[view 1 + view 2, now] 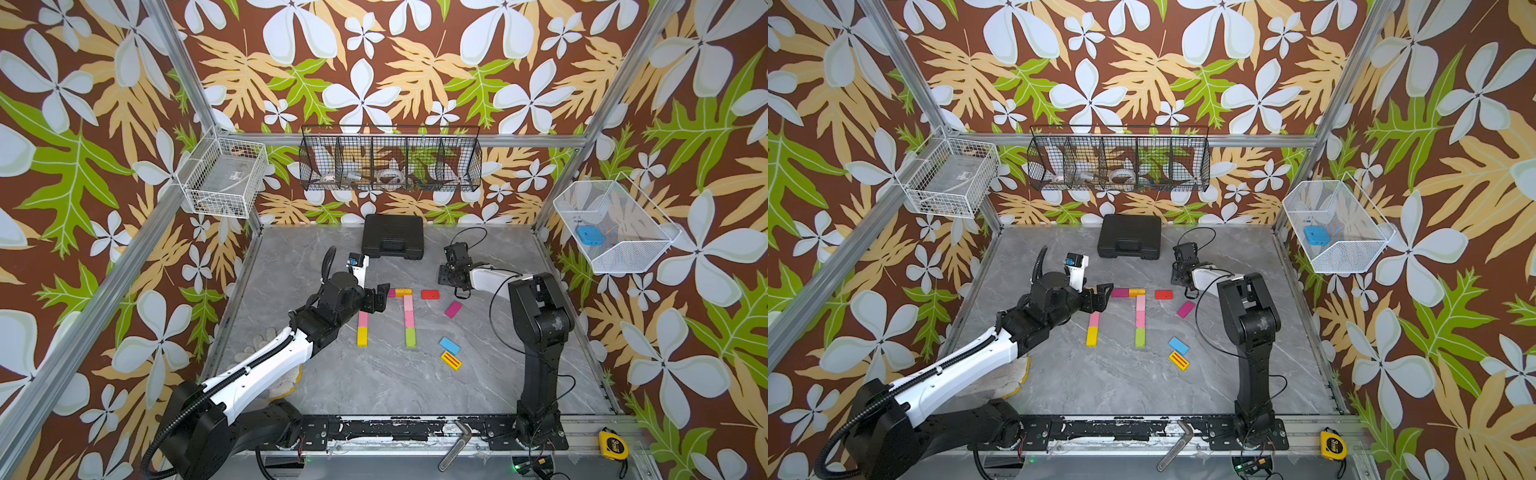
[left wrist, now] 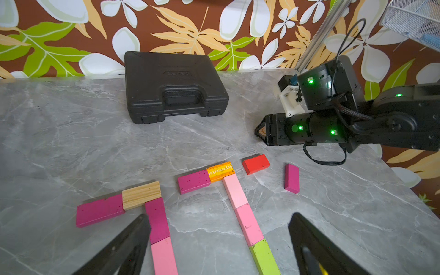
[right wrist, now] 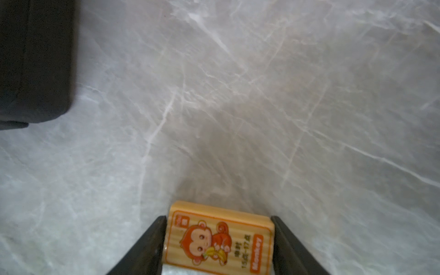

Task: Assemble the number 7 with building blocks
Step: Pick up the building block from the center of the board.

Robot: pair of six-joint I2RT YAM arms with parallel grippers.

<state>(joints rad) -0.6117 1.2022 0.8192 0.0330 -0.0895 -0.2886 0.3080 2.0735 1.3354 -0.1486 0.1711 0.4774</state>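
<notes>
Grey marbled tabletop (image 1: 374, 386) inside brown floral-papered walls (image 1: 374, 62); black plastic case (image 1: 392, 241) at far edge. Flat coloured building blocks (image 1: 408, 318) laid mid-surface as two sevens, with loose red, magenta, blue and striped ones toward right edge. Over them, left gripper (image 2: 219, 220) spread wide. Near case, right gripper (image 3: 217, 217) closing on monkey-printed wooden block (image 3: 219, 238).
</notes>
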